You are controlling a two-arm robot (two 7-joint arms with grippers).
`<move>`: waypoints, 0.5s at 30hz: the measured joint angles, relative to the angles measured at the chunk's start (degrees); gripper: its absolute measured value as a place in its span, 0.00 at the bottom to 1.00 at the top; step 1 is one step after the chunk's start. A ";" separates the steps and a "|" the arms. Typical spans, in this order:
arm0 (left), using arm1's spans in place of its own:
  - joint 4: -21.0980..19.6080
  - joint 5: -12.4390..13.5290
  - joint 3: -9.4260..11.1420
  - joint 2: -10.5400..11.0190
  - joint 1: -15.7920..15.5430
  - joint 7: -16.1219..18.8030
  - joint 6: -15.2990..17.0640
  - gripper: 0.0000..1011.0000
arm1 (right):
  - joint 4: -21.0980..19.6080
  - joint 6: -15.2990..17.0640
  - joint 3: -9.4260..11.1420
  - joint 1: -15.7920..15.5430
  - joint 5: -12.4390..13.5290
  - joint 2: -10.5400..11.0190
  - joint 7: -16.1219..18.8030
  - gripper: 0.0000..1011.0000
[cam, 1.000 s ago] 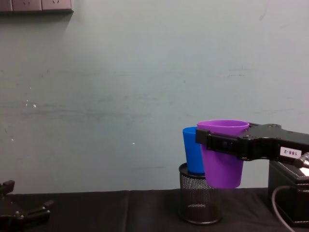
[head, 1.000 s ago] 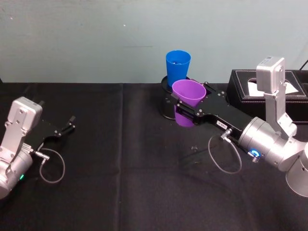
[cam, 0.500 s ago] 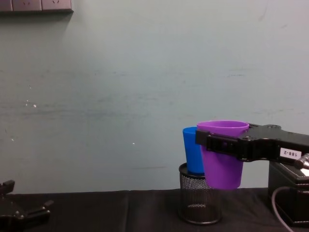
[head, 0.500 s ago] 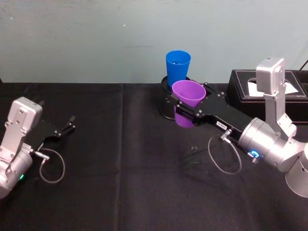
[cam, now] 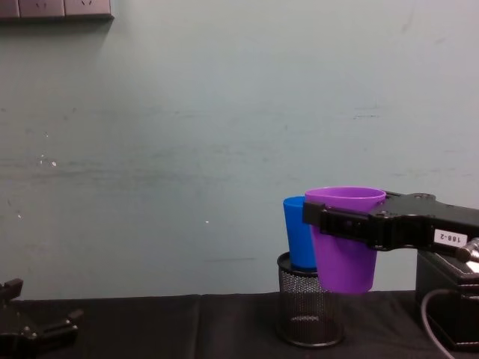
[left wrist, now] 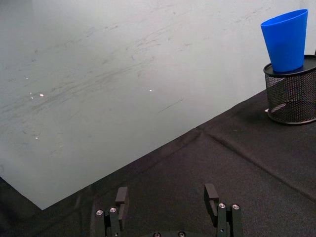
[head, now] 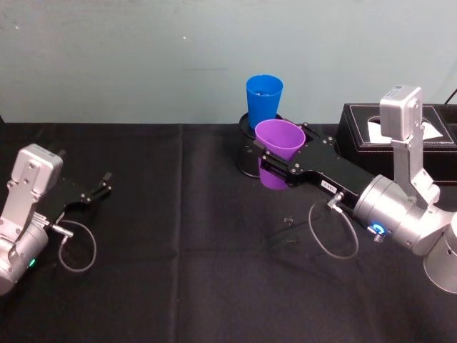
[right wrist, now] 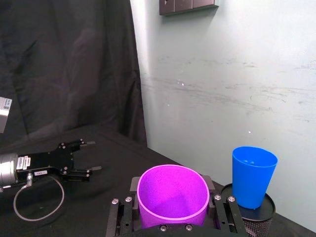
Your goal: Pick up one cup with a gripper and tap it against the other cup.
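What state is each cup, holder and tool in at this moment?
purple cup, upright, held clear of the table.
right tool, shut on the purple cup's sides.
blue cup, upright, standing on the mesh holder's upturned base, a gap from the purple cup.
mesh holder, upside down on the table.
left tool, open, empty, low at the table's left.
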 joint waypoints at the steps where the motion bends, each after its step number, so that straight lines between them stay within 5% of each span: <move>1: 0.00 0.00 0.00 0.00 0.00 0.00 0.00 0.99 | 0.00 0.00 0.00 0.00 0.00 0.00 0.00 0.73; 15: 0.00 0.00 0.00 0.00 0.00 0.00 0.00 0.99 | 0.00 0.00 0.00 0.00 0.00 0.00 -0.04 0.73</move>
